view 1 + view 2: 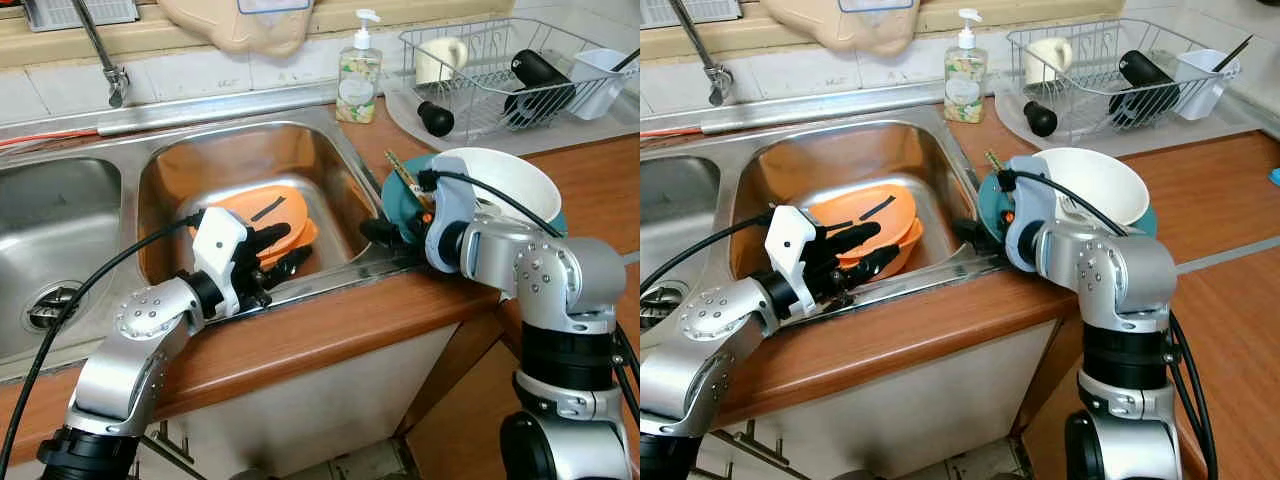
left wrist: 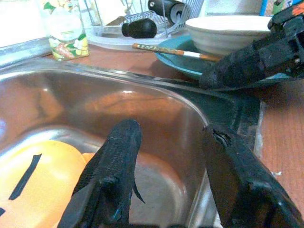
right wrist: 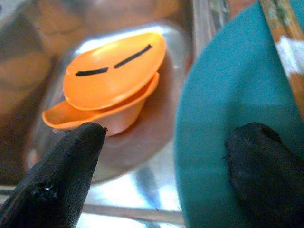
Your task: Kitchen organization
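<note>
Right gripper fingers spread wide around the teal plate's rim; left gripper, fingers parted, hovers over orange bowls in the sink.

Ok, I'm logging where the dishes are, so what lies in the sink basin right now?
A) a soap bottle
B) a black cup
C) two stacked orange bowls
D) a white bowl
C: the orange bowls sit stacked in the sink, while the white bowl rests on the counter's teal plate.

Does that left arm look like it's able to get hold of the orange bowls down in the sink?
Probably yes. The left pincer hangs open just over the near edge of the sink, with the orange bowls below and to the left of its fingers and nothing lying between them.
</note>
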Controlling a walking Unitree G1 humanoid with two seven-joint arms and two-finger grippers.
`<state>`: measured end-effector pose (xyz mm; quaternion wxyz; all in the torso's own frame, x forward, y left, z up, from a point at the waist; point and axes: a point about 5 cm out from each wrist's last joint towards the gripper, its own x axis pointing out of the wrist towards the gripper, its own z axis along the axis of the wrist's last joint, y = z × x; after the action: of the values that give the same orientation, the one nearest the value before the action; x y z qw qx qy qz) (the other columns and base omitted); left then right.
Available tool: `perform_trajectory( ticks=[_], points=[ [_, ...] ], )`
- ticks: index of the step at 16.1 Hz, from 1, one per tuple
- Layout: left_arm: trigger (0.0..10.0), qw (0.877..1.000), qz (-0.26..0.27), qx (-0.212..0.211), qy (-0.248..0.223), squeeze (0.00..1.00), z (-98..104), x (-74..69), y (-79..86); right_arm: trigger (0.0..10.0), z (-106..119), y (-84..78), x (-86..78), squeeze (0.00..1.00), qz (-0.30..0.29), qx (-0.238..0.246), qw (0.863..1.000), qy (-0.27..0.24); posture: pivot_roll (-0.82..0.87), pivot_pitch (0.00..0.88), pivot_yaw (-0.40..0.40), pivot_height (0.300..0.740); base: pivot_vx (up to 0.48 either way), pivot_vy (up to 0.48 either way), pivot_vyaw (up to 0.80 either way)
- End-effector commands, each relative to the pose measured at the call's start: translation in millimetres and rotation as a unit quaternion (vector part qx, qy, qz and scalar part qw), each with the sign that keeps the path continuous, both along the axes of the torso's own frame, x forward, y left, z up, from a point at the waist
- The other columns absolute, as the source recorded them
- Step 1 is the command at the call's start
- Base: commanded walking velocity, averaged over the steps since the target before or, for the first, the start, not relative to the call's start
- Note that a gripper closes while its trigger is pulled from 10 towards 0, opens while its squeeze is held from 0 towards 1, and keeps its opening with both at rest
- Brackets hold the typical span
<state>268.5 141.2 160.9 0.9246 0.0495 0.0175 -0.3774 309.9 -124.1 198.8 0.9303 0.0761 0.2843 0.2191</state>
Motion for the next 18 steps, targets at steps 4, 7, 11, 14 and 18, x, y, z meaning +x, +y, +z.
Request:
perform_trajectory(
  ticks=[4, 7, 11, 14, 18],
  points=[
    [10.0, 0.999, 0.034, 0.003, -0.015, 0.0, 4, 9.0, 5.4, 10.0, 21, 2.1, 0.8, 0.0, 0.021, 0.002, 0.996, -0.089, -0.16, 0.0, 0.032, 0.74, 0.0, 0.0, 0.0],
    [10.0, 0.999, 0.032, 0.003, -0.012, 0.0, 4, 9.2, 3.9, 10.0, 30, 3.5, -5.0, 0.0, 0.045, 0.005, 0.991, -0.126, -0.16, 0.0, 0.035, 0.74, 0.0, 0.0, 0.0],
    [10.0, 1.0, 0.025, 0.0, -0.01, 0.0, 4, 9.1, 0.6, 10.0, 66, -11.3, -4.0, 0.0, 0.016, 0.036, 0.97, -0.24, -0.17, 0.0, 0.037, 0.74, 0.0, 0.0, 0.0],
    [10.0, 1.0, 0.019, -0.004, -0.011, 0.0, 5, 8.5, -1.4, 10.0, 87, -37.4, -0.9, 0.0, -0.035, 0.038, 0.956, -0.289, -0.17, 0.0, 0.037, 0.74, 0.0, 0.0, 0.0],
    [10.0, 1.0, -0.003, -0.012, -0.011, 0.0, 5, 4.9, -10.1, 10.0, 89, -101.3, 2.5, 0.0, -0.163, -0.022, 0.94, -0.3, -0.18, 0.0, 0.035, 0.74, 0.0, 0.0, 0.0]
  ],
)
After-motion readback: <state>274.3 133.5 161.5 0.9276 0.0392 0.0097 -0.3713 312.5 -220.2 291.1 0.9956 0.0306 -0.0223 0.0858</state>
